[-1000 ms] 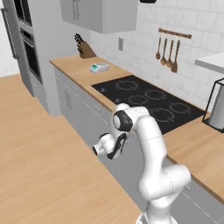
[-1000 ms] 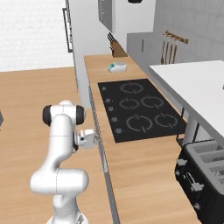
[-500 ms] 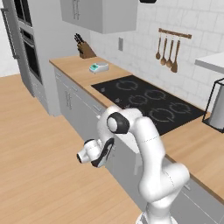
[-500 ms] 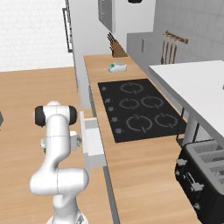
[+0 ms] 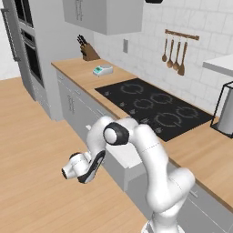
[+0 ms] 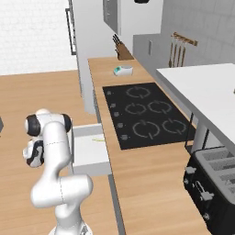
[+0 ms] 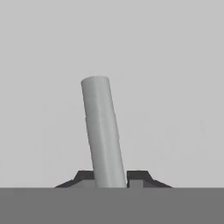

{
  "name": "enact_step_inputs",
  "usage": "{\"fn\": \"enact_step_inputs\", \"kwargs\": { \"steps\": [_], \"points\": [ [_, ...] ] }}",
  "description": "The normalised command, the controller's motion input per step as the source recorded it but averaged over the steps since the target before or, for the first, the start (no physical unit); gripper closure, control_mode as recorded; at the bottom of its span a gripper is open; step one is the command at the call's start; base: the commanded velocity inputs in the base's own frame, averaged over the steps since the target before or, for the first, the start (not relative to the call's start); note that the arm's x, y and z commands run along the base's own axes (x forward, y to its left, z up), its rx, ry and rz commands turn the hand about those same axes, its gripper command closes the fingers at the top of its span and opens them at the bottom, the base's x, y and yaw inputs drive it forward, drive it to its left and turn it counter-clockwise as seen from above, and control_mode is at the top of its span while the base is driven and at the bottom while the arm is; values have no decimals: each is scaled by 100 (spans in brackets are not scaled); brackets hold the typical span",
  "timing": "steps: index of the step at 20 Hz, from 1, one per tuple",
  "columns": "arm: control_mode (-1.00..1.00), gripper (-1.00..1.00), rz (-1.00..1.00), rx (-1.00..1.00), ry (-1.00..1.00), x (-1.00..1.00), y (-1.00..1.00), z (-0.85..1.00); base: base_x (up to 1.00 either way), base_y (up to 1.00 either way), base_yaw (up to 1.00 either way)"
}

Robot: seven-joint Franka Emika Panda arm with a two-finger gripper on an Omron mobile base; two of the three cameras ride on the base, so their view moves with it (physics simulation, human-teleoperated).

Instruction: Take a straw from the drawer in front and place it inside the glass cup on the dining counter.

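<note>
Below the counter (image 6: 137, 170), end effector (image 7: 110, 177) clamped on drawer (image 6: 89, 149) handle (image 7: 103, 131), pulling it out; next, release and reach for straw (image 6: 98, 139).

The left base view looks from behind and left of the arm, forward and down along the worktop (image 5: 86, 73) toward the far wall, with the black hob (image 5: 154, 109) at mid distance and the open drawer (image 5: 125, 157) near. The right base view looks from behind and right, from about the same height and tilt, down the same worktop (image 6: 137, 174). Both share the hob (image 6: 147, 114), the drawer (image 6: 87, 149), the knife block (image 5: 88, 52) and the wood floor (image 5: 32, 150). The hand view sits very close, facing the drawer front along the end effector (image 7: 110, 177), with the bar handle (image 7: 103, 131) between its tips.
</note>
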Motion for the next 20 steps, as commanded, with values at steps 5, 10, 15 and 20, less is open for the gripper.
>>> {"fn": "enact_step_inputs", "kwargs": {
  "steps": [5, 10, 15, 20],
  "points": [
    [-100, 100, 1, 0, 13, -16, 100, 0, 0, 0, 0],
    [-100, -100, 0, 0, 15, -9, 96, 0, 0, 0, 0],
    [-100, -100, 0, 13, 12, -37, 31, 22, 0, 0, 0],
    [-100, -100, 0, 25, 6, -60, 1, 78, 0, 0, 0]
  ]
}}
